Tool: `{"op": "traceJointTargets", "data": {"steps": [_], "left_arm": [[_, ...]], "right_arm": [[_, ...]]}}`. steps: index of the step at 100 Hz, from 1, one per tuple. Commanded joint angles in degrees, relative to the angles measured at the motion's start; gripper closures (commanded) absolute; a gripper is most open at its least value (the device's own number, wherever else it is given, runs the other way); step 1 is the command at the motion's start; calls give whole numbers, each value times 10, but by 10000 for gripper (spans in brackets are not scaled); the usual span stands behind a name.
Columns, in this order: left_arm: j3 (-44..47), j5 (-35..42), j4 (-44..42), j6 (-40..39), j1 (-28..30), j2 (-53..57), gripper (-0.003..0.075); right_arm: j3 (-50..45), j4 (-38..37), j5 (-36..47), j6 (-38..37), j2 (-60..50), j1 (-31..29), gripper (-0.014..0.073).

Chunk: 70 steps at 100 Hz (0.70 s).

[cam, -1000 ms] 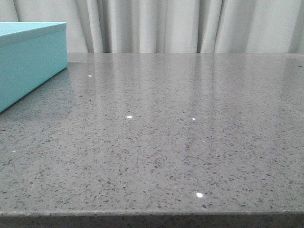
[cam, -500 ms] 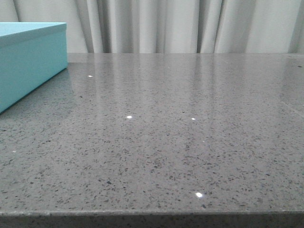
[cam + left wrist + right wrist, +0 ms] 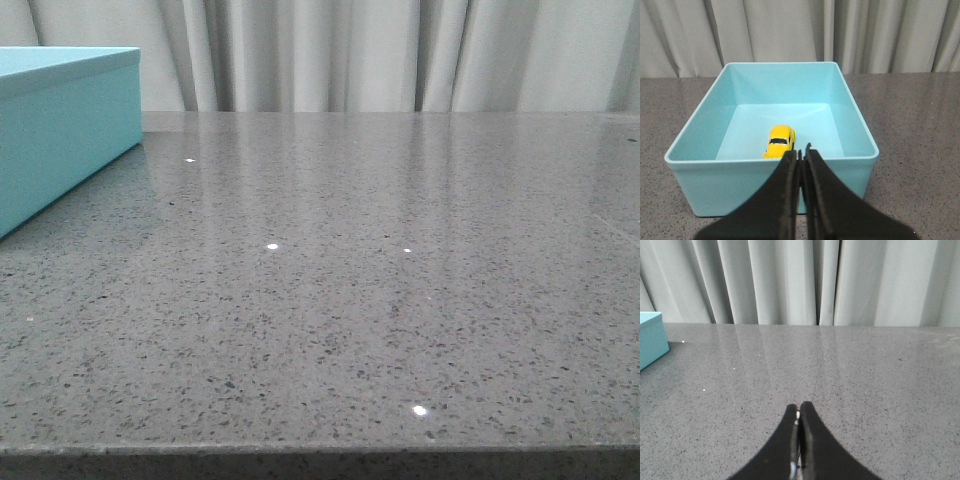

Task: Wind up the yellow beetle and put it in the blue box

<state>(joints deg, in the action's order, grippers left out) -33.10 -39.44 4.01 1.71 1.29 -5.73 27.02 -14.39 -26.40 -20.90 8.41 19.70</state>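
— Grey speckled stone table (image 3: 380,300), pale curtains (image 3: 330,50) behind. The car?
— Yellow beetle (image 3: 779,141) inside the blue box (image 3: 705,185); left gripper (image 3: 801,154) and right gripper (image 3: 798,410) closed, empty. Front view unchanged.

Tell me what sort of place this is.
Probably a staged test or lab setup, not a home: a bare grey speckled table, plain pale curtains behind it, and only a blue box holding a toy beetle.

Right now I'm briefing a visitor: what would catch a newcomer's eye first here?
The yellow beetle, bright on the floor of the open blue box, stands out first. The box sits at the left of the grey speckled table. Both dark claws, left claw and right claw, are shut and empty.
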Motion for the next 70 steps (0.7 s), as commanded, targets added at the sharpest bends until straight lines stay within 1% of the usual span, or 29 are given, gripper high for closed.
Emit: {"op": "traceJointTargets", "data": {"steps": [1, 70], "left_arm": [[-12, 43, 8, 2, 0, 1, 741], [-12, 38, 8, 2, 0, 2, 741]], "right_arm": [[14, -16, 65, 7, 6, 0, 661], [10, -16, 65, 7, 6, 0, 661]]}}
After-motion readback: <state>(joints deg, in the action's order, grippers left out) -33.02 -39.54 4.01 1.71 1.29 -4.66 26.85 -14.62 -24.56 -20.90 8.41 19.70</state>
